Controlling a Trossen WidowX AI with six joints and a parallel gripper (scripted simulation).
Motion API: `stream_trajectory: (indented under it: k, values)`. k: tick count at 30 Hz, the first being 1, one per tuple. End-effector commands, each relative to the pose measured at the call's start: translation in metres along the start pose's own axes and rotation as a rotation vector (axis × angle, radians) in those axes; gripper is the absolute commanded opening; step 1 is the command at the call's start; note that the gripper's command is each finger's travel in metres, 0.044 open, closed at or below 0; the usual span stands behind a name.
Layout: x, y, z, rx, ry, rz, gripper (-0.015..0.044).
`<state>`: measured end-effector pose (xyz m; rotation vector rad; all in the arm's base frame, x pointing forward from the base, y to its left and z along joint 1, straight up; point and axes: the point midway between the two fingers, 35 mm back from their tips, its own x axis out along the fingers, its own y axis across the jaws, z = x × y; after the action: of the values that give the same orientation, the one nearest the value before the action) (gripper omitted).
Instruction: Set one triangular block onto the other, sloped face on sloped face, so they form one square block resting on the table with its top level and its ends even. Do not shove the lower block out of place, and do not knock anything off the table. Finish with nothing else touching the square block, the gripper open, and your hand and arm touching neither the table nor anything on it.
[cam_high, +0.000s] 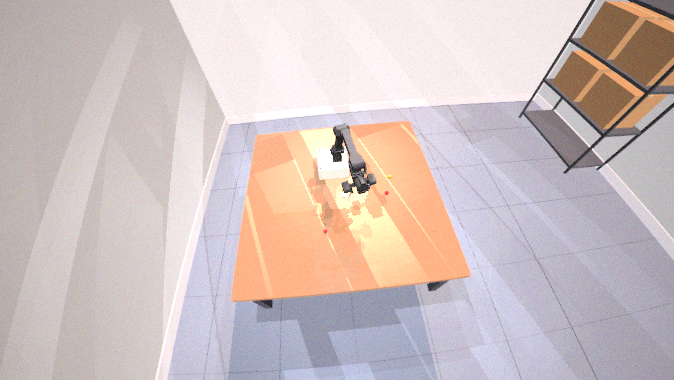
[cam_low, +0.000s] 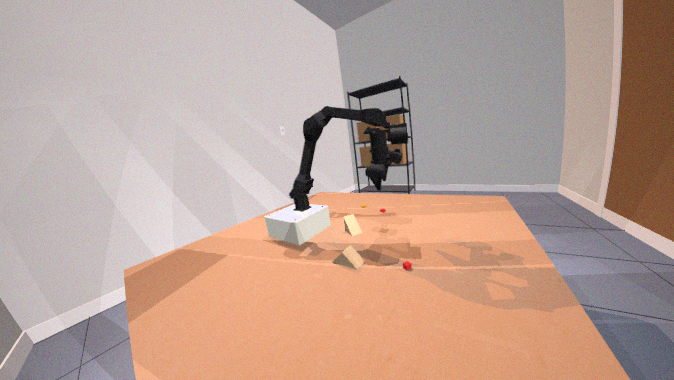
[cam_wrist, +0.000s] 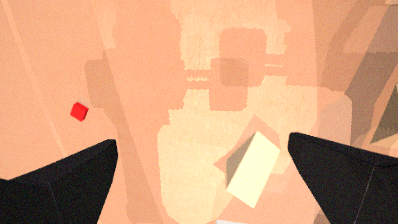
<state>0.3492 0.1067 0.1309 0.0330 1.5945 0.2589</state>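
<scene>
One pale triangular block (cam_low: 352, 225) (cam_wrist: 254, 170) stands in front of the robot's base; in the top view it shows only partly beside the hand. The other triangular block (cam_low: 351, 257) (cam_high: 318, 209) sits apart from it, nearer the exterior camera, and is cut off at the right edge of the wrist view (cam_wrist: 390, 120). My gripper (cam_high: 359, 185) (cam_low: 387, 175) (cam_wrist: 205, 144) is wide open and empty, pointing down high above the table. In the wrist view the first block lies between the fingers' outlines, nearer the right finger and turned at an angle.
A red cube (cam_high: 325, 231) (cam_low: 407, 266) lies beyond the second block. Another red piece (cam_high: 386, 193) (cam_low: 382, 210) and a small yellow piece (cam_high: 389, 176) (cam_low: 363, 206) lie on the other side. The white base box (cam_high: 332, 171) (cam_low: 314, 227) stands close behind the blocks.
</scene>
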Motion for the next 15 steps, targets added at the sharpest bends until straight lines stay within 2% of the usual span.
stream_trajectory:
  k: [1, 6, 11, 15]
  values:
    - [0.005, -0.069, 0.021, 0.029, 0.052, -0.087, 0.0440]
    - [0.014, -0.157, 0.028, 0.055, 0.145, -0.164, 0.0440]
    - [0.025, -0.242, 0.013, 0.073, 0.258, -0.204, 0.0440]
    - [0.028, -0.264, 0.006, 0.076, 0.290, -0.208, 0.0440]
